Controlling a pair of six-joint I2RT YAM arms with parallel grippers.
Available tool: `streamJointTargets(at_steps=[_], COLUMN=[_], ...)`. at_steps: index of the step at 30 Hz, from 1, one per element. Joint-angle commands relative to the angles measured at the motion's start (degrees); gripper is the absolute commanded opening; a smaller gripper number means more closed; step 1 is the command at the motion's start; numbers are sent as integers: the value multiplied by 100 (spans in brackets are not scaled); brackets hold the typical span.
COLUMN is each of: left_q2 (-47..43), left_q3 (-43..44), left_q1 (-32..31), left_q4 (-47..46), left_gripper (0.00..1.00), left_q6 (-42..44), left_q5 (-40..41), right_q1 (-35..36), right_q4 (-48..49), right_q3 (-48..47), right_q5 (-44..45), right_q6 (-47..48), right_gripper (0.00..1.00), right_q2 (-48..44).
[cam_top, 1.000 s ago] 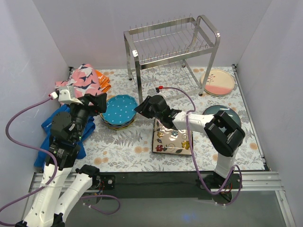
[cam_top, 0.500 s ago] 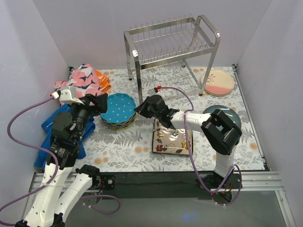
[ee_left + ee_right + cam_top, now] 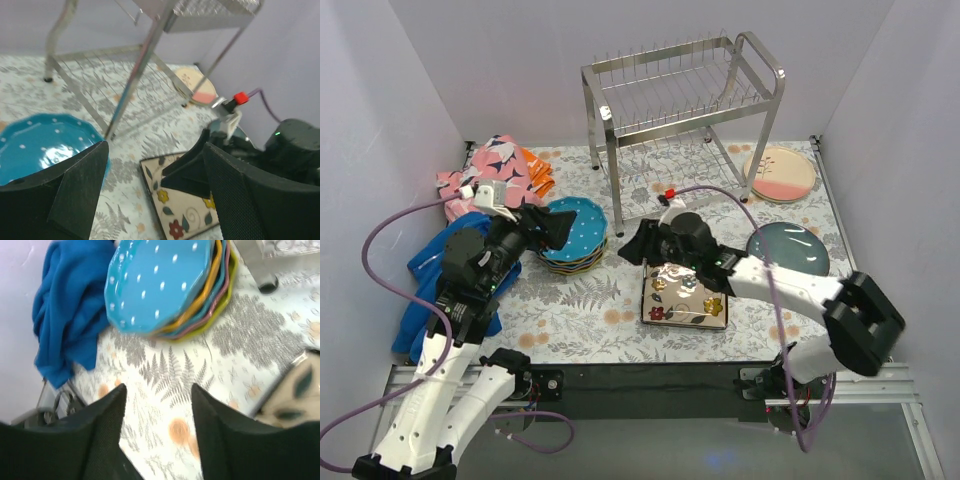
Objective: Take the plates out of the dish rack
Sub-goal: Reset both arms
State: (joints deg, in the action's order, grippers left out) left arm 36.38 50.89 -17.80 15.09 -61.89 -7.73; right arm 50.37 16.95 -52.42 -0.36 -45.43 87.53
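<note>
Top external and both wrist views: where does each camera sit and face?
Top external: above and behind, looking down at the table; left arm and right arm show.
Left wrist: on the left arm, facing the dish rack legs and square floral plate; own fingers show.
Right wrist: on the right arm, looking down at the plate stack and blue cloth; own fingers show.
Shared: the teal dotted plate, in all three.
</note>
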Motion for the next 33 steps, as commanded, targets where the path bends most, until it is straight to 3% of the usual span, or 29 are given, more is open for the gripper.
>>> streamJointTargets(at_steps=[1,2,3,5,10,17,33], left_q2=[-7,-60,-131,-236,-184,-325,-237], left_q3=[-413,-553,-676,-1028,-1538,-1715,-1679], left_q1=[14,14,5,5,5,-4,5], left_q4=[-67,-190,-461,-743,-1298,-1430,-1474], left_gripper=[75,75,75,75,75,75,75], left_q6=[-279,-367,-568,-719,-816,-939,-992], left_q5=[-1343,-1433,-1520,-1863,-2689,-2682,-2778], right_q1=[26,26,26,17,25,26,17], right_q4=[-841,-1251,-1543,-2243,-3047,-3347,-3409], right_q3=[837,1091,1137,1077,725,839,611], right_q5=[44,584,825,1325,1520,2039,2110], right_q6=[1325,1518,1598,1695,2082,2056,2100], right_gripper=[70,80,98,98,98,98,98], right_q2=[-1779,-2453,-2755,-3475,-4374,-5341,-5422])
